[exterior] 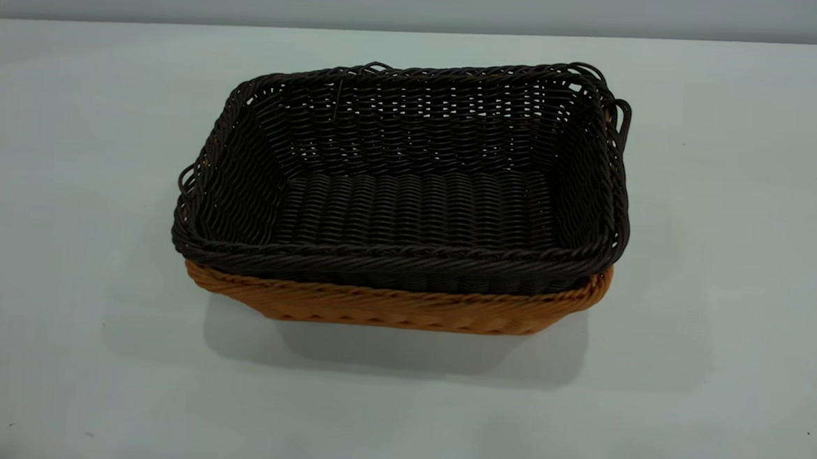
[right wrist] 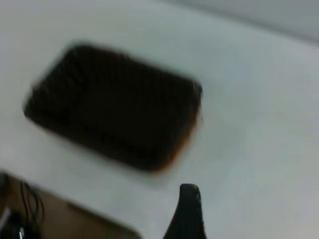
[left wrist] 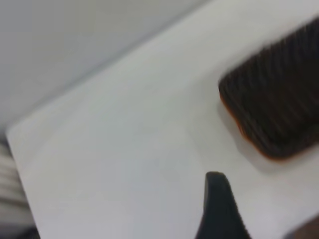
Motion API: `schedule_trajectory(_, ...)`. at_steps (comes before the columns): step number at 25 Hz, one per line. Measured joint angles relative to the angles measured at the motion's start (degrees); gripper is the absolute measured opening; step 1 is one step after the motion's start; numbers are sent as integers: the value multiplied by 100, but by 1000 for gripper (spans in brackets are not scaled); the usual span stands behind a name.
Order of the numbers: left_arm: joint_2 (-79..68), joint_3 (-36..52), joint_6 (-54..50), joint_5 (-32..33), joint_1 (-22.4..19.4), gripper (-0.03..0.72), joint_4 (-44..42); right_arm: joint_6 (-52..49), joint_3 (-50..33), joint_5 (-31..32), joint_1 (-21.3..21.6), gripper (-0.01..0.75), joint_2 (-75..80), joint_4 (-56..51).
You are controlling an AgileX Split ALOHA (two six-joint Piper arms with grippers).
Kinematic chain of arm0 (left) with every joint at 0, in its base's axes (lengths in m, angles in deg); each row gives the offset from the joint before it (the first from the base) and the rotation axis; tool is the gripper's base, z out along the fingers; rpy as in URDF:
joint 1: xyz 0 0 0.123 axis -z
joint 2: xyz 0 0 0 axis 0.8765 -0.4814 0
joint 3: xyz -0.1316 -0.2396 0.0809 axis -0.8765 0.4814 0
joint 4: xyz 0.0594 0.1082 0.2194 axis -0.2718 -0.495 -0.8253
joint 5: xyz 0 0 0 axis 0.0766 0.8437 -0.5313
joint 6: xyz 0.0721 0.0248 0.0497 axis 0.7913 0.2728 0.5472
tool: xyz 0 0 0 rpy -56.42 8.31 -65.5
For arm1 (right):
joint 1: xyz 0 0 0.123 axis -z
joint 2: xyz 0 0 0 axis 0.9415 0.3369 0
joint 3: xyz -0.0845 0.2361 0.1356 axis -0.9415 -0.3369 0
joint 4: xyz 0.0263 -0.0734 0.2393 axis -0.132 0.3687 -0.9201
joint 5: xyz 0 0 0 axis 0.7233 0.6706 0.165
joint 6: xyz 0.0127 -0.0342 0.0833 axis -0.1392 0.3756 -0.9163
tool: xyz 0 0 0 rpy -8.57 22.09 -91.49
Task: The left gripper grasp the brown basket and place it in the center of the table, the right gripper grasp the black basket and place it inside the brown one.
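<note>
Sitting nested, black basket [exterior: 410, 194] inside brown basket [exterior: 390, 305], claws' states unclear, both clear.

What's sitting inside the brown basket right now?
The black basket is nested inside the brown basket, and looks empty. It hides the brown one's interior; only the brown near wall shows.

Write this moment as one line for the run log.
black basket: nested in brown basket | brown basket: on table centre | grippers: clear of both baskets | task: appears done
</note>
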Motion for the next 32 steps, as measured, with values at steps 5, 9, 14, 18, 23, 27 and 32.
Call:
schedule_trajectory(5,135,1347,-589,0,0,433,26,0,-1863,-262,0,573,-1031,64)
schedule_trajectory(9,143,2316,-975,0,0,433,139,-85,-3103,-680,0,573,-1684,127)
schedule_trajectory(14,148,3373,-1072,-46,0,433,230,-156,-3925,-885,0,573,-2237,225)
schedule_trajectory(18,148,4003,-1072,-317,0,433,599,-211,-3945,-937,0,573,-2411,250)
schedule_trajectory(23,236,4206,-930,-546,0,433,1103,-230,-3945,-942,0,573,-2427,250)
schedule_trajectory(27,570,4206,-738,-577,0,433,1223,-230,-3945,-942,0,573,-2427,250)
schedule_trajectory(32,1109,4206,-717,-572,0,433,1228,-230,-3945,-942,0,573,-2427,250)
